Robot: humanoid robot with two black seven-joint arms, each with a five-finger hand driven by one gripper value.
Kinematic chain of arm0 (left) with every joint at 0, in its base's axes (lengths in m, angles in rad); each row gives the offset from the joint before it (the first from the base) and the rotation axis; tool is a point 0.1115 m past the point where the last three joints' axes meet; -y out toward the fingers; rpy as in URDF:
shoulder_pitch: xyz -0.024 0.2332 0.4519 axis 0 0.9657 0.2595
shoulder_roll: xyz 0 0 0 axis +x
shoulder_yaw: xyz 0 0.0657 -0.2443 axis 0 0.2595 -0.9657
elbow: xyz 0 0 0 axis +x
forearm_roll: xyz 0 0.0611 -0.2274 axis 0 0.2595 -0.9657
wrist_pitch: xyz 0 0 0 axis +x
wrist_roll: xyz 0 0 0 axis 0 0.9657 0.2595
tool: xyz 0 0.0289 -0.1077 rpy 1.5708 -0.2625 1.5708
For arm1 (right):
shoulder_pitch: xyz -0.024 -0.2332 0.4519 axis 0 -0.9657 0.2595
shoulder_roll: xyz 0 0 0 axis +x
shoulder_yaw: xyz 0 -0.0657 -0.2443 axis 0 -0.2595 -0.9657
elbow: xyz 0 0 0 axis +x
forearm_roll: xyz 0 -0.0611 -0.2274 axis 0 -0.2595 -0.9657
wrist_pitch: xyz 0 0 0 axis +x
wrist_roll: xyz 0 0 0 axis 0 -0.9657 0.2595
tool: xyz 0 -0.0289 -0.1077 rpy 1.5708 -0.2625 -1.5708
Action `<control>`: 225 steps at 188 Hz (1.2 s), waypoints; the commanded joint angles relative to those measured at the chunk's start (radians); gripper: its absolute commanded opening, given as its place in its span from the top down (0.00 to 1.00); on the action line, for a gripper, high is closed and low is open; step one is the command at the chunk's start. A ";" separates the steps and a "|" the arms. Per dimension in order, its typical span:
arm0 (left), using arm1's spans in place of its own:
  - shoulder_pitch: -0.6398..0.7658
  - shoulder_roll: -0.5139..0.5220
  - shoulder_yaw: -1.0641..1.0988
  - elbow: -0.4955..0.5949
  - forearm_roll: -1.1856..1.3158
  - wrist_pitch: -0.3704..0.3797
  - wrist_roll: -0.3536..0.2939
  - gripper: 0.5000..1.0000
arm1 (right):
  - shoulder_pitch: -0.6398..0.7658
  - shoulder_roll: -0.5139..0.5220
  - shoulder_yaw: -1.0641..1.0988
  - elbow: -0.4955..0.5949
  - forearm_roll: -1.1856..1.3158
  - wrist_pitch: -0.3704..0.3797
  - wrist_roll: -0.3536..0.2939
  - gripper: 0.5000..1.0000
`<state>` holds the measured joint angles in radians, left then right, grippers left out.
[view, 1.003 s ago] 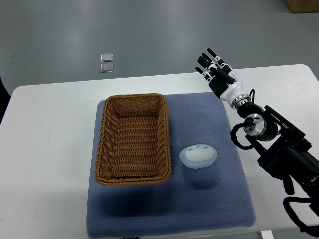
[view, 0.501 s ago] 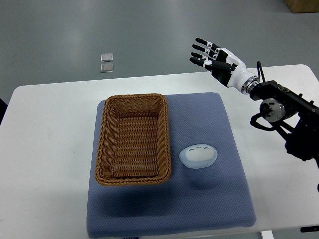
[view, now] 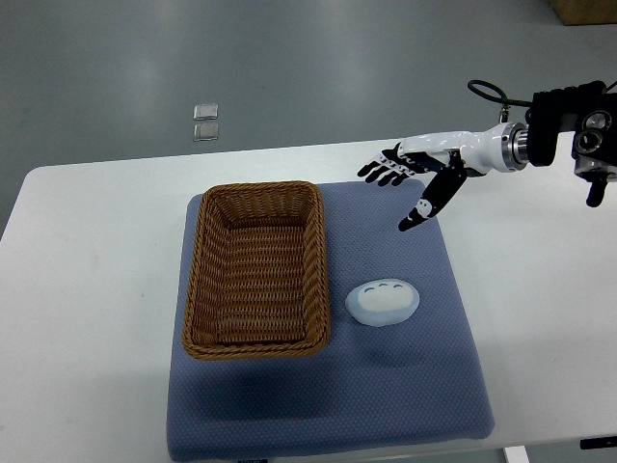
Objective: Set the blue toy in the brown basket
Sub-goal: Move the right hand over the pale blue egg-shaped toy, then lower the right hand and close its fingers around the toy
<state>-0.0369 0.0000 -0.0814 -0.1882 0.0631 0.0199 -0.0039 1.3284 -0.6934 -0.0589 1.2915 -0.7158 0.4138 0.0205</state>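
— What is on the white rectangular table (view: 96,289), counted from the biggest down?

— One blue-grey square fabric mat (view: 405,386); on it one brown rectangular woven wicker basket (view: 255,267) with nothing inside; one pale blue oval toy (view: 385,301) with three small dark curved marks, lying on the mat just right of the basket, outside it.

— And the hands?

— One in view, the right hand (view: 410,178), white with black fingertips, reaching in from the right edge above the mat's far right part; fingers spread and released, thumb pointing down, holding nothing, well apart from the toy.

— Anything beyond the table?

— Two small clear square pieces (view: 205,122) on the grey floor.
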 commanded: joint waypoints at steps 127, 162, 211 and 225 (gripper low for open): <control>0.000 0.000 0.002 0.001 -0.002 0.000 0.001 0.00 | 0.023 0.034 -0.177 0.180 -0.048 -0.072 -0.063 0.19; 0.000 0.000 0.003 0.000 0.000 0.000 0.001 0.00 | -0.025 0.055 -0.177 0.155 -0.071 -0.113 -0.062 0.19; 0.000 0.000 0.003 0.001 -0.002 0.000 0.001 0.00 | -0.064 0.074 -0.174 0.138 -0.091 -0.144 -0.060 0.20; 0.000 0.000 0.005 0.001 -0.002 0.000 0.001 0.00 | -0.071 0.075 -0.168 0.124 -0.096 -0.144 -0.060 0.20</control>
<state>-0.0368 0.0000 -0.0781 -0.1887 0.0623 0.0201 -0.0032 1.2679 -0.6205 -0.2330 1.4297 -0.8064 0.2717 -0.0408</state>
